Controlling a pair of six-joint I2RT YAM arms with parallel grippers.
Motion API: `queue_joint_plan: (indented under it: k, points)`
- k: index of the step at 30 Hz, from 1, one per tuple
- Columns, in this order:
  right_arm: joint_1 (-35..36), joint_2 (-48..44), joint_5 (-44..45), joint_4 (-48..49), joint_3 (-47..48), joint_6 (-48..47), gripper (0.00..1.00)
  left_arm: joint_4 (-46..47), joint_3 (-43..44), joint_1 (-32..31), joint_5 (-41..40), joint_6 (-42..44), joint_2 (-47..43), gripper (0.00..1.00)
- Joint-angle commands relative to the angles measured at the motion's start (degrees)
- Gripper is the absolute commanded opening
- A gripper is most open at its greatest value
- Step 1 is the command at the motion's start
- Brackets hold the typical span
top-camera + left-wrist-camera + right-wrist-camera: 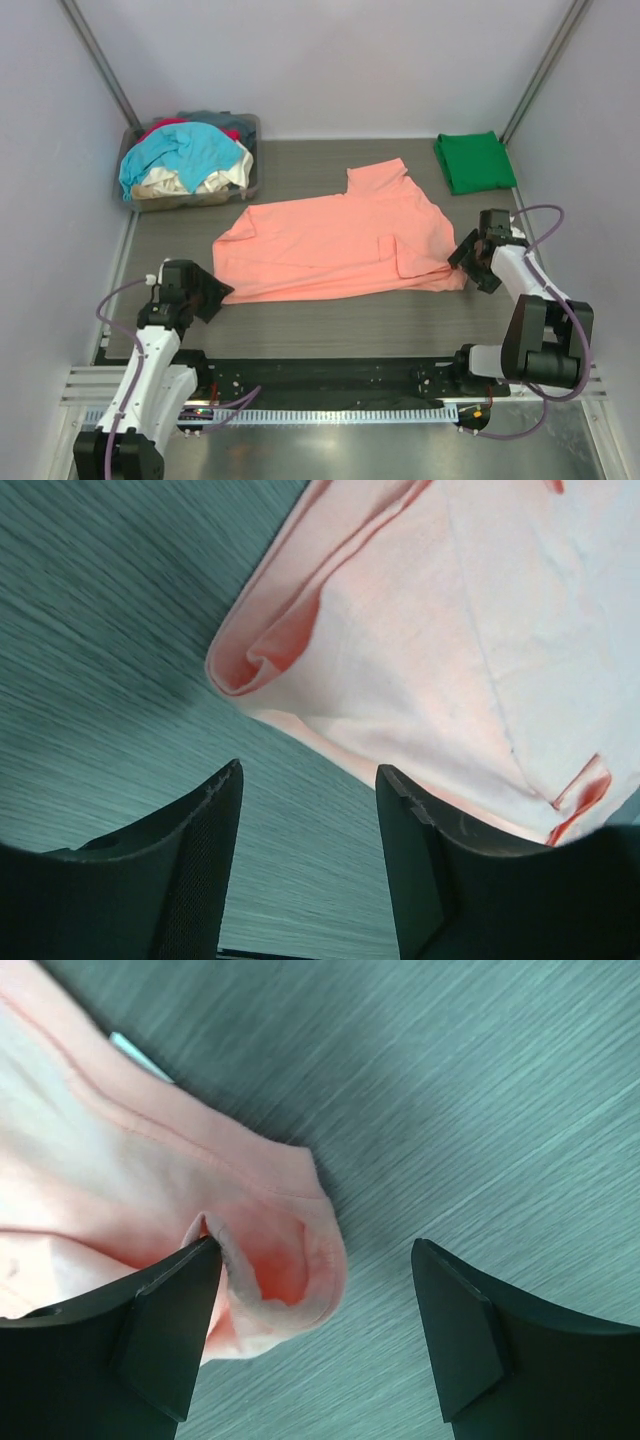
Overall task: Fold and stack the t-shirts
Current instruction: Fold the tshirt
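A salmon-pink t-shirt point(335, 240) lies spread on the table's middle, partly folded. A folded dark green t-shirt point(474, 161) lies at the back right. Turquoise, cream and red shirts point(185, 160) are heaped in the grey tub. My left gripper point(213, 293) is open and empty, just off the pink shirt's near left corner point(250, 665). My right gripper point(462, 255) is open at the shirt's near right corner point(290, 1260); one finger touches the curled hem, the other stands apart over bare table.
The grey tub point(252, 130) stands at the back left corner. Grey walls close in the left, right and back. A black rail point(330, 375) runs along the near edge between the arm bases.
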Motion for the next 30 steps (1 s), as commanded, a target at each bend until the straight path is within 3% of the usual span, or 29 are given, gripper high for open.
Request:
queue_joint_plan:
  k: [1,6,14,19,26,30]
  points:
    - [-0.15,-4.86,-1.62,1.09,3.22,0.98,0.82,-0.44,0.96,-0.79,0.23,-1.75,-2.54,0.57]
    - [3.0,-8.3,-0.75,-1.19,6.99,0.09,0.82,-0.79,9.3,-0.87,-2.24,3.41,0.52,0.57]
    - [24.27,-6.03,0.48,0.12,8.94,5.71,0.8,-6.05,27.23,-0.87,-1.28,18.36,14.57,0.58]
    - [30.34,2.83,2.23,2.41,10.69,5.28,0.68,-8.44,29.1,-0.87,-1.97,25.84,16.44,0.58]
    - [32.46,9.88,3.64,3.55,10.69,3.44,0.49,-5.98,27.34,-0.87,-0.83,25.76,15.65,0.59]
    - [32.54,11.81,3.12,4.52,9.9,2.29,0.33,-6.24,27.86,-0.87,0.31,26.11,17.23,0.58]
